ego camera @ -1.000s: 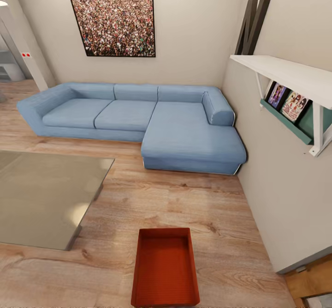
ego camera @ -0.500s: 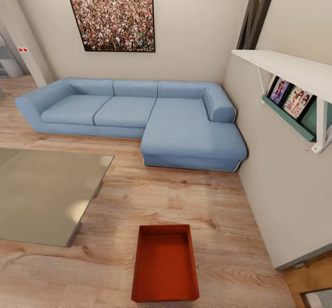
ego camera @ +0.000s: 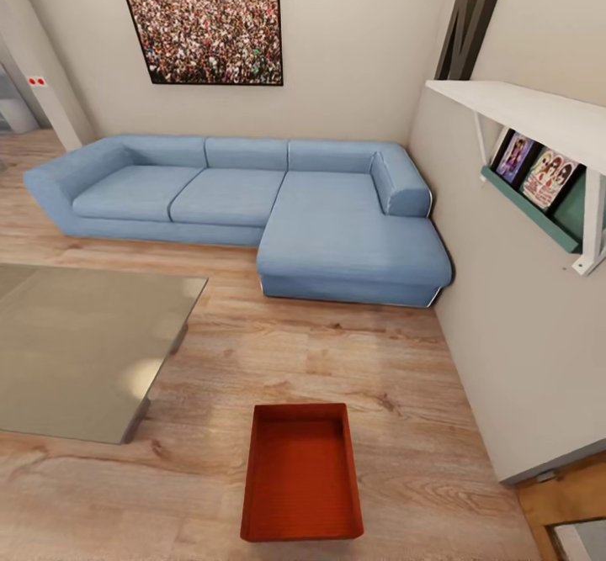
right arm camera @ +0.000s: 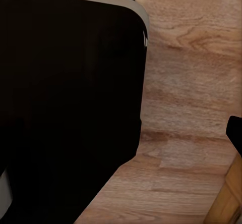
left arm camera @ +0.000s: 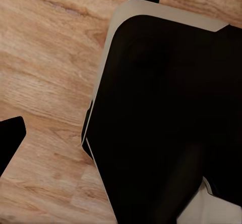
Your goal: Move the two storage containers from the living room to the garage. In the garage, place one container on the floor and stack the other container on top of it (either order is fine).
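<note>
One red-orange storage container [ego camera: 301, 470] lies open and empty on the light wood floor of the living room, low in the middle of the head view. The left wrist view looks down on wood planks, with one dark fingertip [left arm camera: 10, 141] at the picture's edge. Another dark fingertip [right arm camera: 235, 133] sits at the edge of the right wrist view. Nothing lies between either gripper's fingers. The garage is out of view.
A blue sectional sofa [ego camera: 252, 199] stands against the far wall. A low glass table [ego camera: 76, 351] is left of the container. A wall [ego camera: 522, 359] with a white shelf [ego camera: 530, 115] runs along the right. My black base [left arm camera: 161, 113] [right arm camera: 65, 98] shows in both wrist views.
The whole head view has shifted, so the container, sofa and picture sit higher in the frame. The container's near edge now shows fully. Nothing in the room has moved.
</note>
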### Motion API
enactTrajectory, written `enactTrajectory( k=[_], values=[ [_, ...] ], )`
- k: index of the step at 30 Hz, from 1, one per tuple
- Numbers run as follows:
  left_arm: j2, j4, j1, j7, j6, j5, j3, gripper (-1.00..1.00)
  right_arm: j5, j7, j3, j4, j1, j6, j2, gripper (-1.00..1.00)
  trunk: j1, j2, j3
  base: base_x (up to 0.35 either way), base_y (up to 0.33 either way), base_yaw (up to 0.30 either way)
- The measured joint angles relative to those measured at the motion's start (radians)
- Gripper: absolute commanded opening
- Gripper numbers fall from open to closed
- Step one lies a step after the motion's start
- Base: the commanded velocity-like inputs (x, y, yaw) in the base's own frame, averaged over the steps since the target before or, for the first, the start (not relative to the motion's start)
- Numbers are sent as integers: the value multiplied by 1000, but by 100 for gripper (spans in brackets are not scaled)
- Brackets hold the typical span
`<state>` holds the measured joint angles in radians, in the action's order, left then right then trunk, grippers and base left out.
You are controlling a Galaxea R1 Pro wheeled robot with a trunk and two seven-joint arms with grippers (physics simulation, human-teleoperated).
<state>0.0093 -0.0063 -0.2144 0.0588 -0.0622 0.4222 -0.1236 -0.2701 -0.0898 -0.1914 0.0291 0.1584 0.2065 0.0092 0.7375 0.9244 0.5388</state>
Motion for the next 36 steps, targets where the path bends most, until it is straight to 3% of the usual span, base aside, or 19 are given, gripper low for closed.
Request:
enactTrajectory(
  k=[36],
  values=[
    [0, 0, 0, 0, 0, 0, 0, 100, 0, 0, 0, 0, 0, 0, 0, 100, 0, 0, 58, 0, 0, 0]
  ],
)
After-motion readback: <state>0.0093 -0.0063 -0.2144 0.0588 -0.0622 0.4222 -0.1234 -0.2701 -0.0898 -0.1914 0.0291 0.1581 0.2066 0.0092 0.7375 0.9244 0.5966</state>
